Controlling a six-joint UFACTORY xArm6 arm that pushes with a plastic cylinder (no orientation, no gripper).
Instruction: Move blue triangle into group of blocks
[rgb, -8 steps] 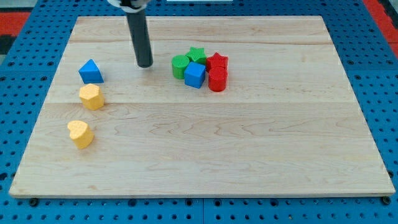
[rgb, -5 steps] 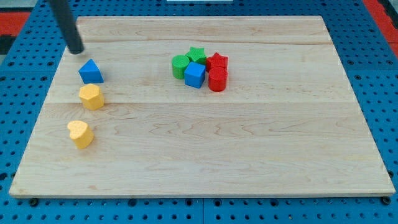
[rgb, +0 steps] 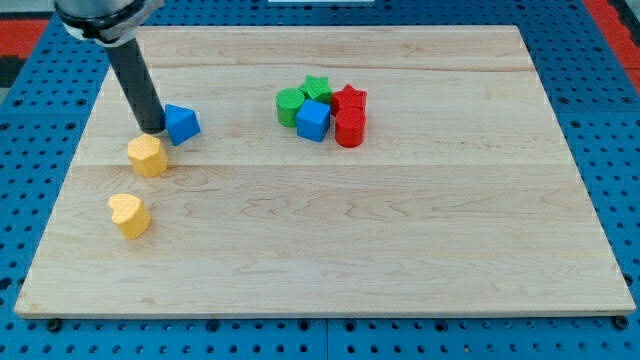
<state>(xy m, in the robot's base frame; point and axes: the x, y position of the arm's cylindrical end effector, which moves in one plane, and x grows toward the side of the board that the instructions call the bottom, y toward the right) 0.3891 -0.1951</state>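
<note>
Blue triangle (rgb: 181, 123), blue cube (rgb: 313, 120); two yellow blocks (rgb: 147, 156); green, red blocks clustered; pale wood board (rgb: 400, 230).

lab bench | blue pegboard base (rgb: 610, 150) | wooden board (rgb: 400, 250)

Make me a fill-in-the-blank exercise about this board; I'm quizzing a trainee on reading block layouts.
1. My tip is right against the view's ____ side of the blue triangle.
2. The number of yellow blocks on the board is ____, the upper and the lower.
3. In the group, the blue cube sits beside two green blocks and two ____ blocks.

Missing words: left; two; red
</note>
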